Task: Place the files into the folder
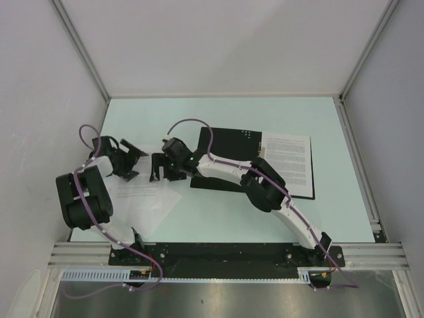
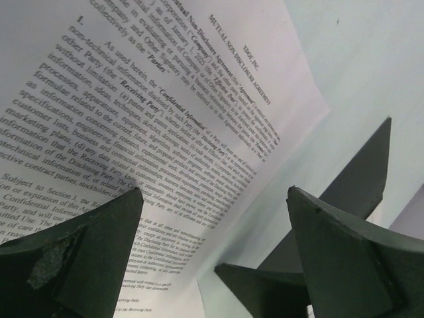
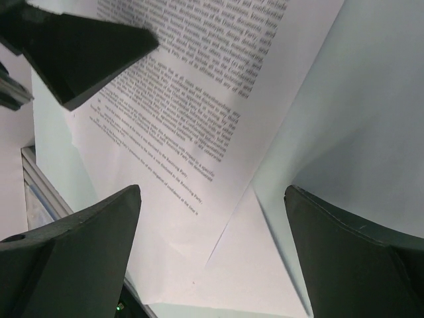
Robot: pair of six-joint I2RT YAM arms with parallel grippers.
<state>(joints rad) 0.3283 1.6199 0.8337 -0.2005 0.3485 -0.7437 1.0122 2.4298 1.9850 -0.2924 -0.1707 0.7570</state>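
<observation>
Two loose files lie overlapped on the pale green table at the left; the upper sheet carries blocks of black text. The folder lies open in the middle, black inside up, with another printed sheet on its right half. My left gripper hovers open over the far edge of the loose sheets, nothing between its fingers. Facing it from the right, my right gripper is open too, above the sheets' edge and empty. Each wrist view shows the other gripper's dark fingers.
White walls enclose the table on the left, back and right, with metal frame posts at the corners. An aluminium rail holding both arm bases runs along the near edge. The right arm stretches across the folder's near left part.
</observation>
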